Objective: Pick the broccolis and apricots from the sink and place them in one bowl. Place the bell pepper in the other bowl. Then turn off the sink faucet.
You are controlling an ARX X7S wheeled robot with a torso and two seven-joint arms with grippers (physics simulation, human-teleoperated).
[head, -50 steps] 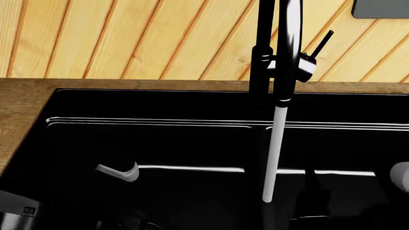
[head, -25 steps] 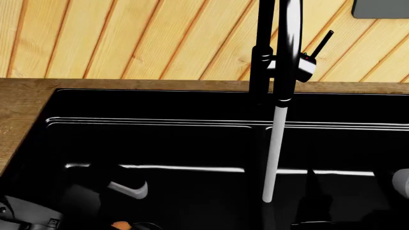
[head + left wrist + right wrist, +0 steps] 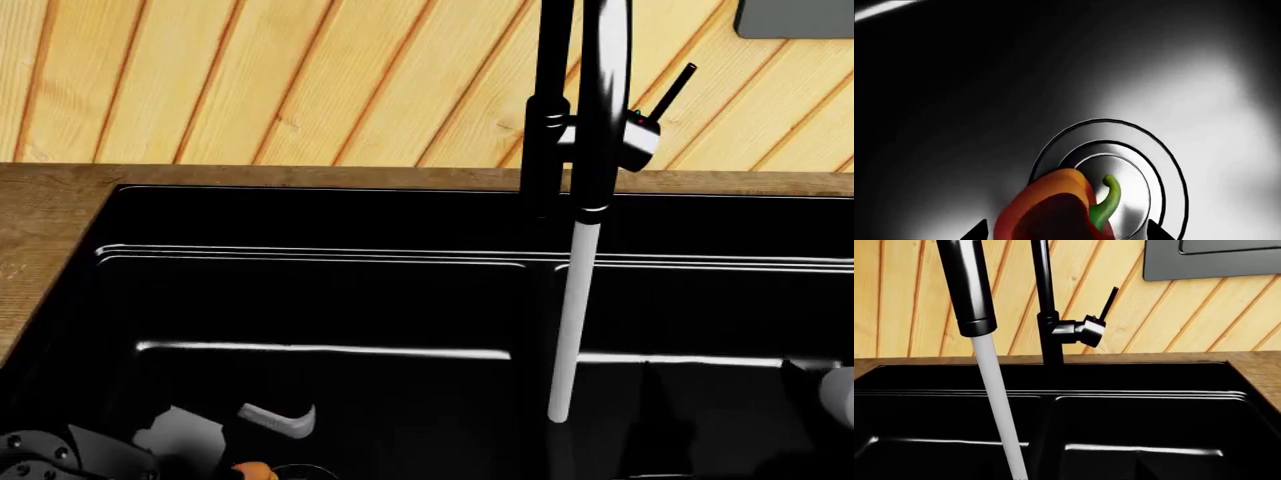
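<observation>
Black sink (image 3: 334, 300), water running: since 1 s ago our left end effector (image 3: 1064, 235) dropped onto bell pepper (image 3: 1047, 210) at 6 o'clock; grip unclear, pickup imminent.

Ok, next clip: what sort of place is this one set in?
A simulated kitchen, most likely, seen at the sink. A black double-basin sink sits in a wooden countertop, a tall black faucet is running a white stream of water, and a bell pepper lies by the drain.
</observation>
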